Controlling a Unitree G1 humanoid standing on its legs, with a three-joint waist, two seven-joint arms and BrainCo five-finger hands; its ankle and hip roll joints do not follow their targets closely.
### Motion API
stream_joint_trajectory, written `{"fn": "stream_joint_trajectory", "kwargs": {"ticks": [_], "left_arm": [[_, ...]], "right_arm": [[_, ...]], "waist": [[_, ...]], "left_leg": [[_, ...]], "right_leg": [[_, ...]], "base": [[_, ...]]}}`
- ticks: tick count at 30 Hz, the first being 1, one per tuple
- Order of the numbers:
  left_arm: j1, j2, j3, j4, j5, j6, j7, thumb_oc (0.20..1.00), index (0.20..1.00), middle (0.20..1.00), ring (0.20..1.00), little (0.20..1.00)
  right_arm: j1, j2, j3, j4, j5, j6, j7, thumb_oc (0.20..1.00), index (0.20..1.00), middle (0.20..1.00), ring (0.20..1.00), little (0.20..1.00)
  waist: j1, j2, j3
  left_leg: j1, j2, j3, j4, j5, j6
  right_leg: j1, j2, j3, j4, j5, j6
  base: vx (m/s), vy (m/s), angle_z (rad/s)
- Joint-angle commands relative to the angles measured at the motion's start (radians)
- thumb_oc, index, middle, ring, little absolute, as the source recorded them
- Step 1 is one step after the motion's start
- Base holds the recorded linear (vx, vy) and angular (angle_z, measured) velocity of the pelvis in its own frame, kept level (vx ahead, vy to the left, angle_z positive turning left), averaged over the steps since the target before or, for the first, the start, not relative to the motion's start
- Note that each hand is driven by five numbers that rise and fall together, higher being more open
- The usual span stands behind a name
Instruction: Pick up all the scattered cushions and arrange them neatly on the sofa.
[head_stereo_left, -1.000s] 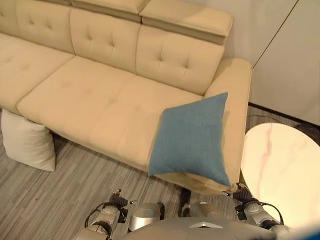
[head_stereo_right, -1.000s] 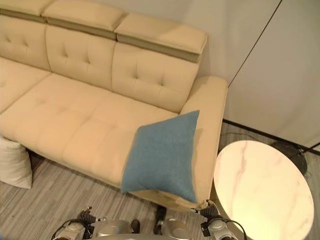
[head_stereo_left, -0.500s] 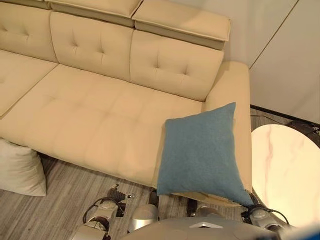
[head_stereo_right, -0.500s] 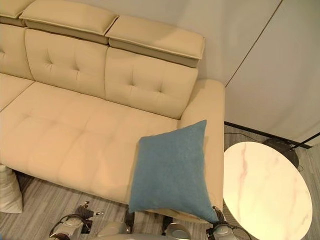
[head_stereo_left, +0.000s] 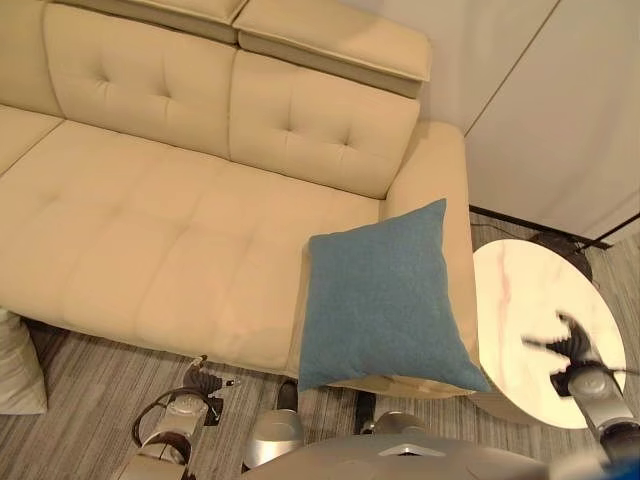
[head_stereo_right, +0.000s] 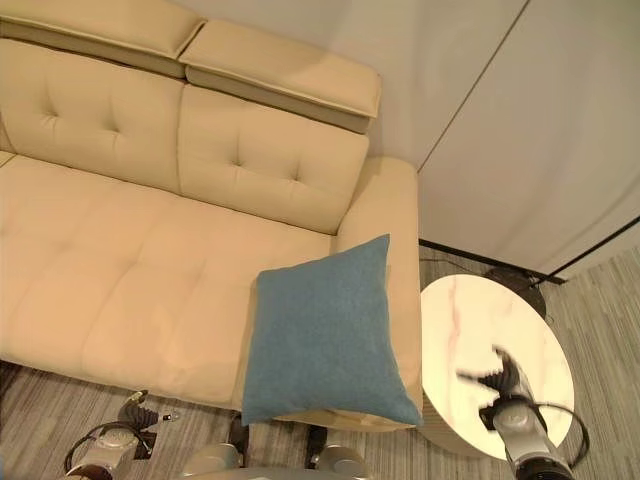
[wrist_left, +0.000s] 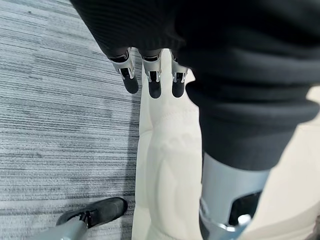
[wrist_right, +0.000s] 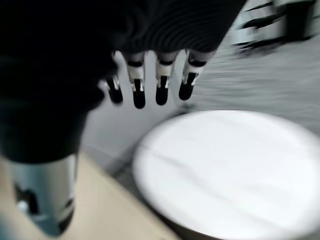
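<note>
A blue cushion (head_stereo_left: 385, 295) lies on the right end of the beige sofa (head_stereo_left: 150, 230). It leans on the armrest, and its lower edge hangs over the seat's front. A white cushion (head_stereo_left: 15, 365) sits on the floor at the far left, by the sofa's front. My right hand (head_stereo_left: 572, 345) hovers over the round marble table (head_stereo_left: 520, 300), fingers spread and straight, holding nothing. Its wrist view shows the straight fingers (wrist_right: 150, 87) above the table (wrist_right: 225, 170). My left hand (head_stereo_left: 203, 378) hangs low before the sofa, open, its fingers (wrist_left: 150, 80) straight and nothing in them.
The round table stands close against the sofa's right armrest (head_stereo_left: 440, 190). Pale wall panels (head_stereo_left: 560, 100) rise behind it. Grey striped floor (head_stereo_left: 90, 400) runs along the sofa's front. The seat (head_stereo_left: 120, 250) left of the blue cushion is bare.
The camera has swung right, so the white cushion has slid to the picture's left edge. My right hand has left the blue cushion's lower corner and risen rightwards over the table.
</note>
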Motion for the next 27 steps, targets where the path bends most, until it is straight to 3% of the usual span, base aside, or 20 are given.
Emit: {"fn": "stream_joint_trajectory", "kwargs": {"ticks": [1,15,27], "left_arm": [[-0.041,-0.018,0.03,-0.022,-0.059,-0.043,0.032,1.0,1.0,1.0,1.0,1.0],[-0.085,-0.048,-0.025,-0.138,-0.118,-0.061,0.059,1.0,1.0,1.0,1.0,1.0],[-0.112,-0.067,-0.052,-0.176,-0.134,-0.066,0.074,1.0,1.0,1.0,1.0,1.0]], "right_arm": [[-0.084,0.015,-0.013,0.069,0.123,-0.055,-0.049,1.0,1.0,1.0,1.0,1.0],[-0.243,0.237,0.0,0.051,0.382,-0.126,-0.092,1.0,1.0,1.0,1.0,1.0],[-0.195,0.289,0.133,-0.035,0.322,-0.107,-0.038,1.0,1.0,1.0,1.0,1.0]], "waist": [[0.03,0.015,0.002],[0.077,0.033,0.054],[0.081,0.01,0.088]], "left_leg": [[0.007,0.004,-0.019,0.014,-0.097,-0.019],[-0.048,0.0,-0.05,0.014,-0.082,-0.027],[-0.075,0.011,-0.047,0.021,-0.075,-0.033]], "right_leg": [[-0.06,-0.048,-0.021,0.045,0.045,0.082],[-0.079,-0.058,-0.075,0.02,0.04,0.072],[-0.099,-0.053,-0.08,0.015,0.043,0.067]], "base": [[0.0,0.0,0.0],[-0.01,-0.003,0.1],[-0.01,-0.005,0.02]]}}
